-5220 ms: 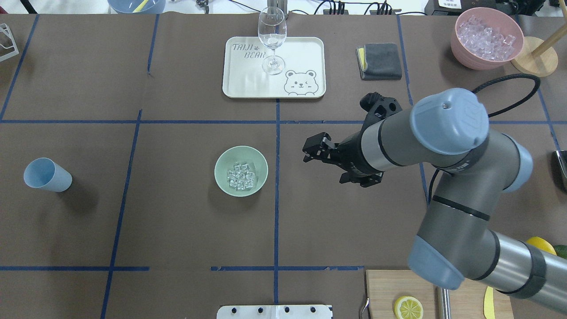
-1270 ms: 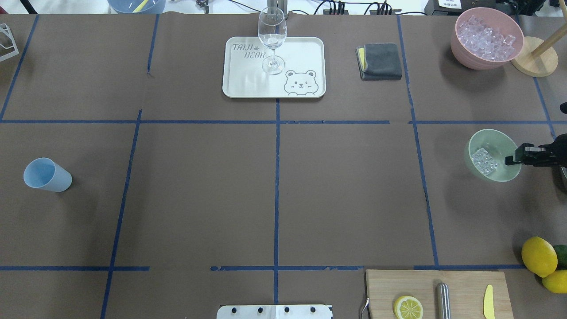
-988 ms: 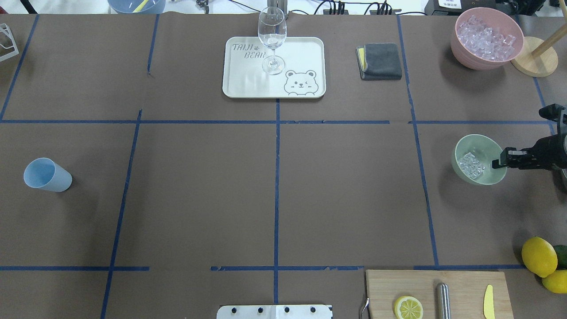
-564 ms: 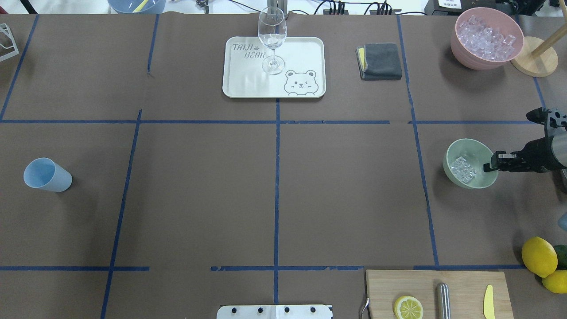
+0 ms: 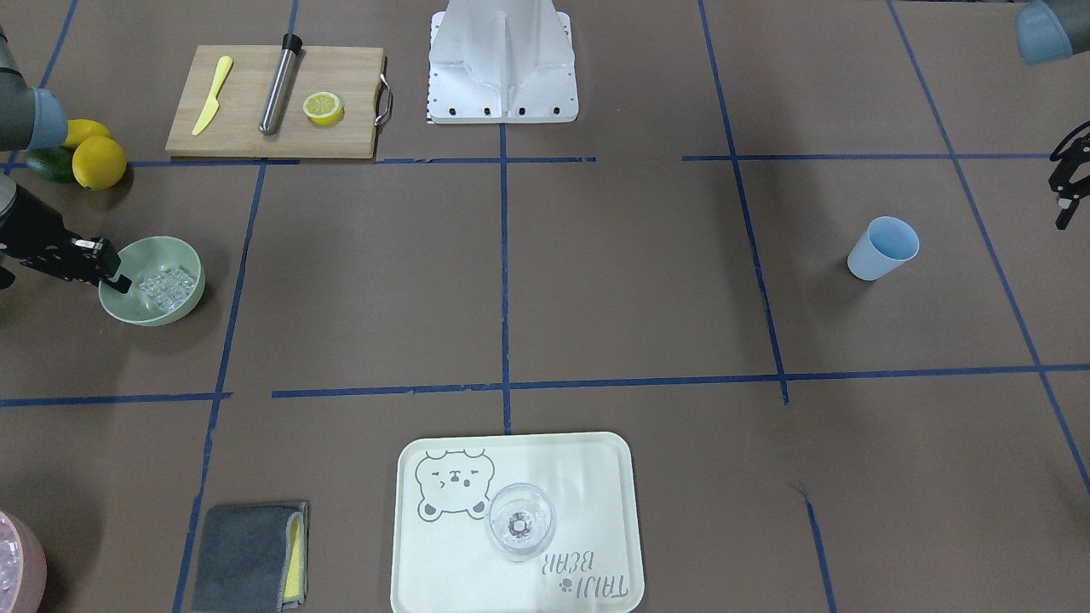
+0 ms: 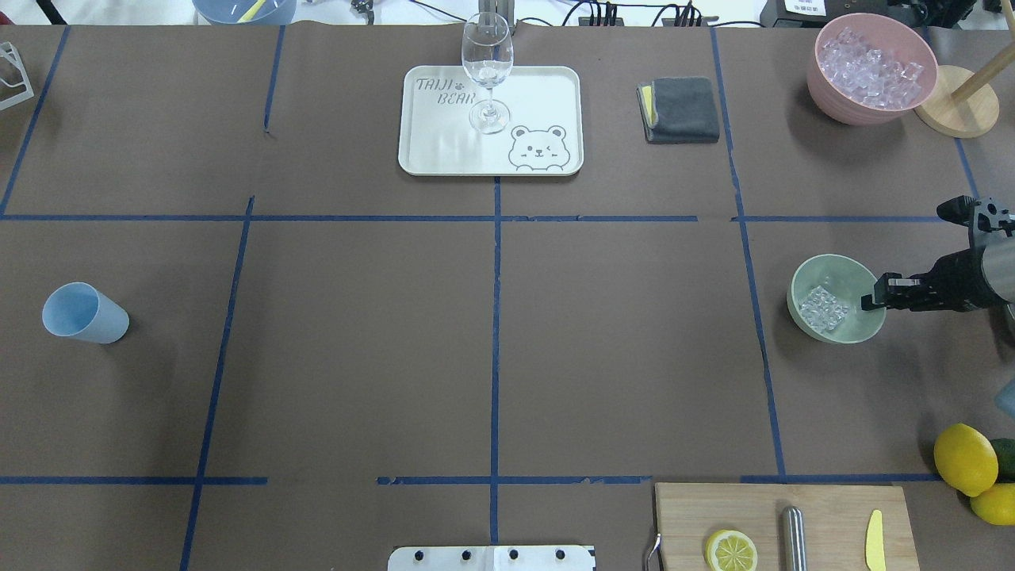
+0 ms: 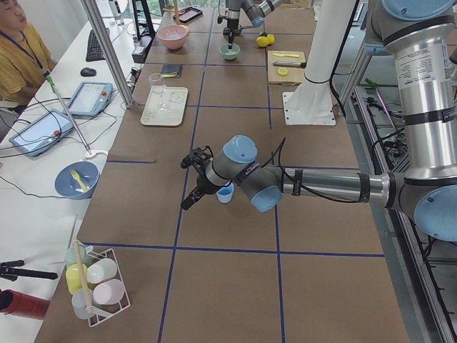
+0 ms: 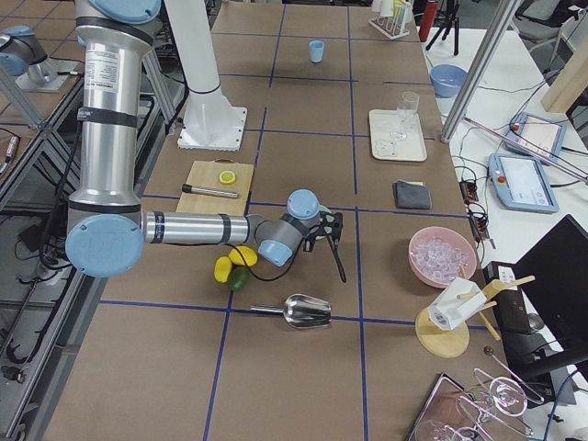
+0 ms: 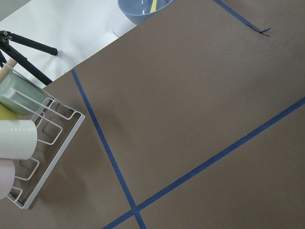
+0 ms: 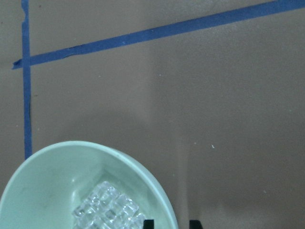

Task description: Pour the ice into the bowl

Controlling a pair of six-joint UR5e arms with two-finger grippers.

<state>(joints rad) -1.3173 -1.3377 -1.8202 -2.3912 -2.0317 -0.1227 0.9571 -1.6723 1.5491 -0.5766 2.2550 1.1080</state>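
Note:
The pale green bowl [image 6: 847, 275] stands on the table at the right, with the ice [image 6: 822, 308] heaped against its lower left side. My right gripper [image 6: 872, 300] is opening at the bowl's right rim. The right wrist view shows the bowl [image 10: 52, 174], the ice [image 10: 109, 209] and the rim between my gripper [image 10: 170, 223] fingertips. The front view shows the same bowl [image 5: 174, 247] and gripper [image 5: 115, 274]. My left gripper [image 5: 1066, 194] hovers near the blue cup [image 6: 83, 313]; I cannot tell whether it is open or shut.
A pink bowl [image 6: 825, 83] full of ice stands at the far right. A tray [image 6: 547, 95] holds a wine glass [image 6: 487, 71], with a grey cloth [image 6: 682, 109] beside it. A cutting board [image 6: 682, 515] and lemons [image 6: 963, 458] lie near the front right.
The bowl stood at the table's middle with my right gripper beside it. It now stands at the right, and in the last second it moved left and slightly nearer.

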